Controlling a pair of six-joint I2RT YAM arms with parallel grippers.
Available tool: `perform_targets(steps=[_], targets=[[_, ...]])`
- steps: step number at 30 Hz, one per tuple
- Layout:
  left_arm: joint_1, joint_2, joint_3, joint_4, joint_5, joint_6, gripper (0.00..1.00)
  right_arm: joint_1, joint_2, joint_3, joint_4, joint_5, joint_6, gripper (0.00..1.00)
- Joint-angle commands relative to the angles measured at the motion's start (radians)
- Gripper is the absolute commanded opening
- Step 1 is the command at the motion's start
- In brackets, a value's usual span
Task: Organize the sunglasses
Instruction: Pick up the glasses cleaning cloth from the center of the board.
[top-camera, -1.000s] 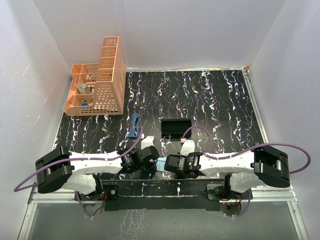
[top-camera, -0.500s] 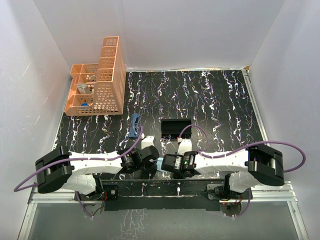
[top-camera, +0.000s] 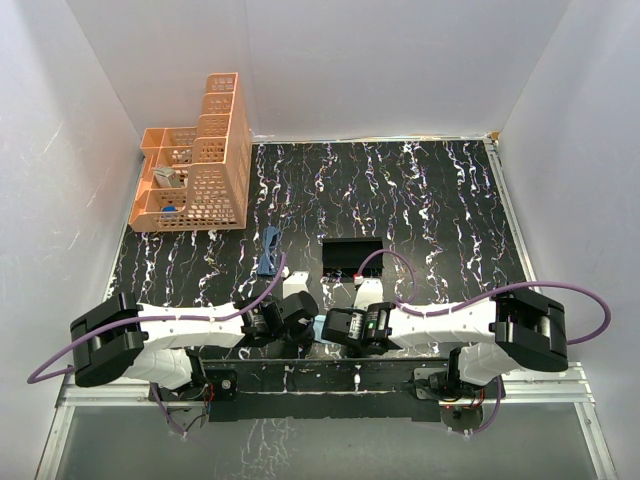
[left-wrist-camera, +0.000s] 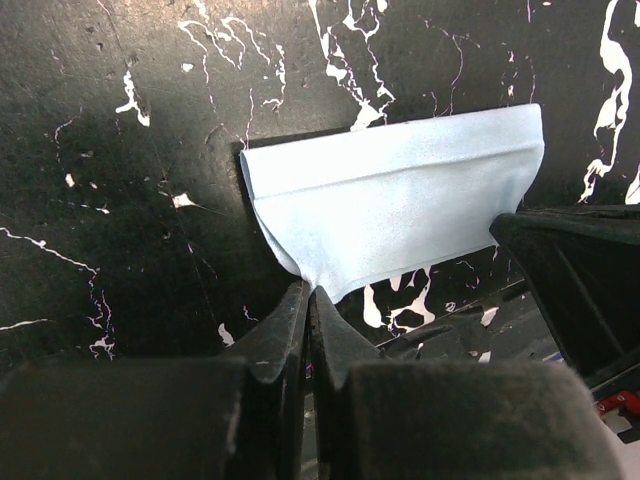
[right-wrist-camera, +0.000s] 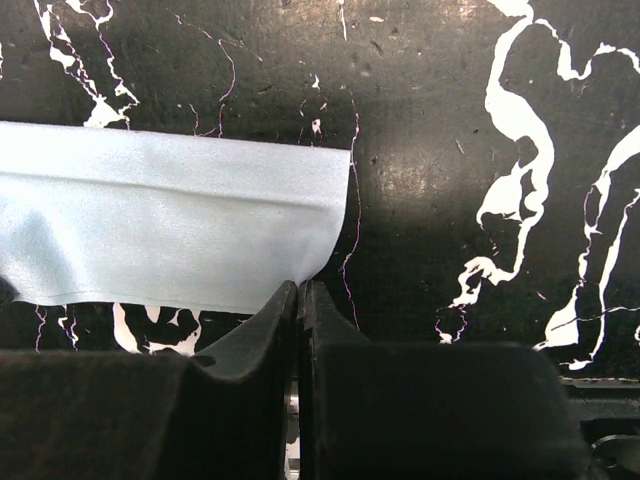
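The sunglasses (top-camera: 268, 251), dark blue and folded, lie on the black marbled table left of the black glasses case (top-camera: 352, 255); neither gripper touches them. A light blue cloth (left-wrist-camera: 400, 205) lies folded at the table's near edge between the two arms. My left gripper (left-wrist-camera: 308, 292) is shut on the cloth's near left corner. My right gripper (right-wrist-camera: 300, 287) is shut on the near right corner of the cloth (right-wrist-camera: 170, 230). From above, only a sliver of the cloth (top-camera: 321, 328) shows between the two wrists.
An orange mesh organizer (top-camera: 195, 170) with several compartments stands at the far left corner. White walls enclose the table on three sides. The table's near edge runs just below the cloth, above the arm bases.
The right arm slid left toward the cloth, and its jaws closed on the cloth's corner. The left arm stayed still, holding its corner.
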Motion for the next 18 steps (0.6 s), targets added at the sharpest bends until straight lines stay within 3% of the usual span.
perform_targets(steps=[1,18], targets=[[0.004,-0.029,-0.008,0.000,0.004,0.008,0.00,0.012,0.014,0.004,-0.014,-0.011,0.016,0.00],[0.003,0.002,0.061,-0.024,-0.001,0.061,0.00,0.032,-0.090,0.045,-0.039,0.093,0.020,0.00]])
